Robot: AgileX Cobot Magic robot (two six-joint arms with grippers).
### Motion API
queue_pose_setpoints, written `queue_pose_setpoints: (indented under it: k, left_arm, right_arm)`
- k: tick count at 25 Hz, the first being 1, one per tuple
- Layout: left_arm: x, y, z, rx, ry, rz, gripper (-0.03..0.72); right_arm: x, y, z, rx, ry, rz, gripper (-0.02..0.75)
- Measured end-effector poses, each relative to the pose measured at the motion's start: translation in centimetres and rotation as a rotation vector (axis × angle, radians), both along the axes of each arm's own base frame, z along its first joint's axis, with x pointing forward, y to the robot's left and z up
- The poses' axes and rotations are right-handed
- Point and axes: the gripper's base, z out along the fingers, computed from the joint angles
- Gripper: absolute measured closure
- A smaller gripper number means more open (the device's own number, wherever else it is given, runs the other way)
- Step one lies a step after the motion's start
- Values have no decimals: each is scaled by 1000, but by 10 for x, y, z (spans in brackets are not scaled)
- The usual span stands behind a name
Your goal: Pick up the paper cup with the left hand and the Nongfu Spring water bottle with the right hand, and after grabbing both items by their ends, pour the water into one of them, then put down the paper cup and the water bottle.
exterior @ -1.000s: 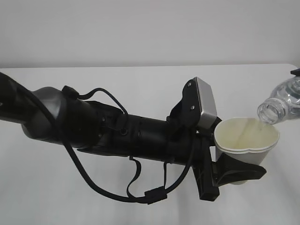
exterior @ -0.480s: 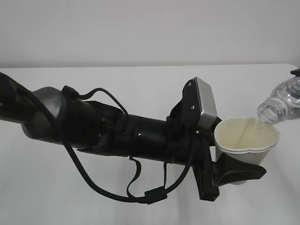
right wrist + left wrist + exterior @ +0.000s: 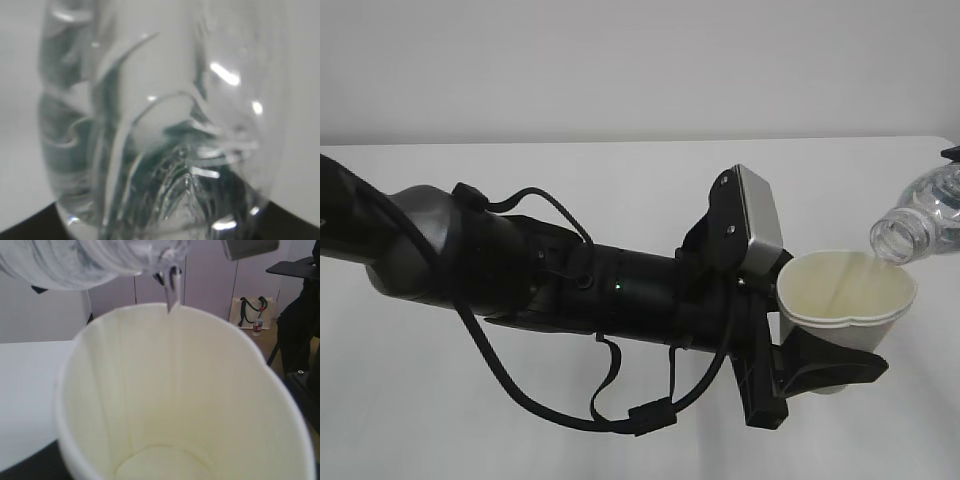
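Observation:
My left gripper (image 3: pixel 828 366) is partly open around the lower part of the white paper cup (image 3: pixel 845 290), held above the table with its cream inside facing up. The clear Nongfu Spring water bottle (image 3: pixel 920 212) comes in tilted from the right edge, its open neck just above the cup's far rim. A thin stream of water (image 3: pixel 172 292) runs from the neck into the cup (image 3: pixel 175 405). In the right wrist view the ribbed bottle (image 3: pixel 160 125) fills the frame, gripped by my right gripper, of which only dark fingers (image 3: pixel 30 227) show at the bottom corners. In the exterior view only a dark fingertip of the right gripper shows at the right edge.
My black left arm (image 3: pixel 570 285) with its looping cables lies across the white table (image 3: pixel 620 440). A plain grey wall stands behind. In the left wrist view, a bag (image 3: pixel 250 312) and black furniture (image 3: pixel 300 340) stand past the table's far edge.

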Motion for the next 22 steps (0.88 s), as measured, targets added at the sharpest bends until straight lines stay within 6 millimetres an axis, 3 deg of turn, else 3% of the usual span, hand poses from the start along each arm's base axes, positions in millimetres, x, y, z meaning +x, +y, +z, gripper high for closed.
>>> queue_pose_setpoints:
  k: [22]
  left_arm:
    - [0,0,0,0,0,0,258]
  right_arm:
    - [0,0,0,-28,-2,12,337]
